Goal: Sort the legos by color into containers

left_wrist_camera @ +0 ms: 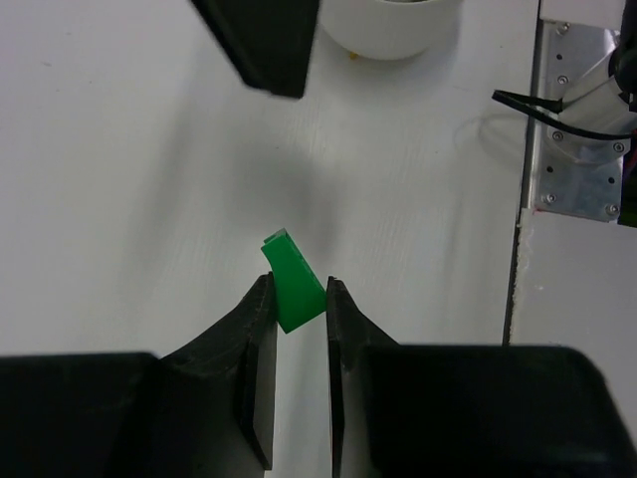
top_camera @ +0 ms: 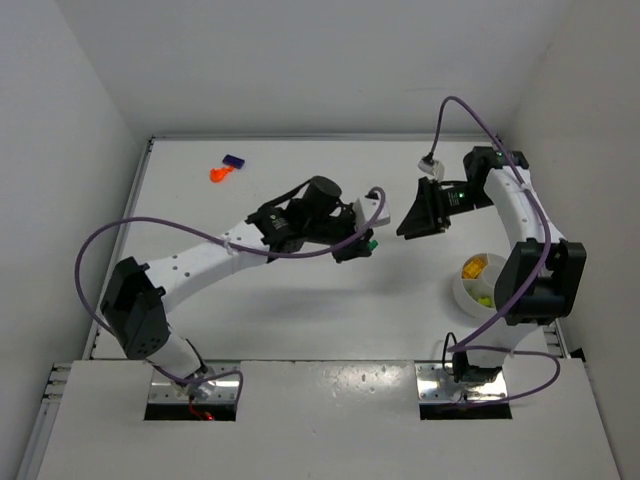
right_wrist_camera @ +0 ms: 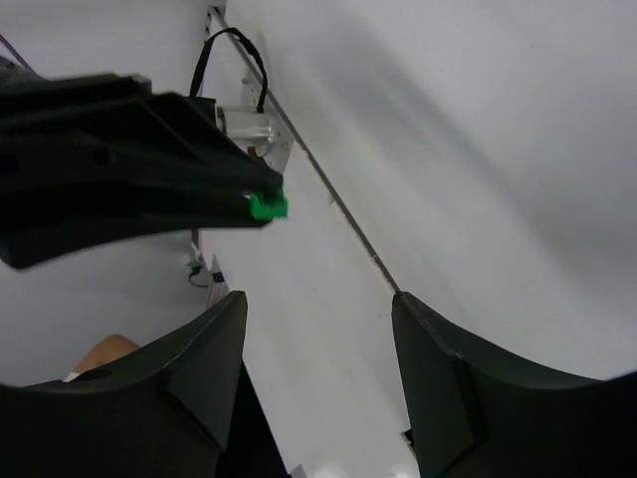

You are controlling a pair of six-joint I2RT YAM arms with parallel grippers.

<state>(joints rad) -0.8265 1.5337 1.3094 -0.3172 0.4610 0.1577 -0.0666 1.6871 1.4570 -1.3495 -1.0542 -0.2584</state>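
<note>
**Green brick clamped in left gripper, held above mid-table; right gripper open opposite it**

Left arm: The left gripper [left_wrist_camera: 299,291] has its fingers closed on a green brick [left_wrist_camera: 292,281]. The wrist view shows the brick pinched by its lower part between the two fingertips. Its upper end stands out past them, tilted to the left. In the top view the same brick [top_camera: 371,242] sits at the tip of the left gripper [top_camera: 364,244], over the middle of the table [top_camera: 300,310] and clear of its surface.

Right arm: The right gripper [right_wrist_camera: 318,304] has its fingers well apart with nothing between them. From its own camera the green brick [right_wrist_camera: 267,206] shows at the tip of the other arm's dark fingers, ahead of the open fingers and not touching them. In the top view the right gripper [top_camera: 404,231] points toward the left one, near it but apart.

Dish: The white dish [top_camera: 458,291] stands at the right side of the table, partly hidden by the right arm. One section holds an orange-yellow piece [top_camera: 474,267], and another a yellow-green piece [top_camera: 485,298]. The dividers split the dish into sections.

Loose items: An orange brick [top_camera: 217,174] and a blue brick [top_camera: 233,161] lie just beside each other at the far left of the table, well apart from both grippers and the dish.
</note>
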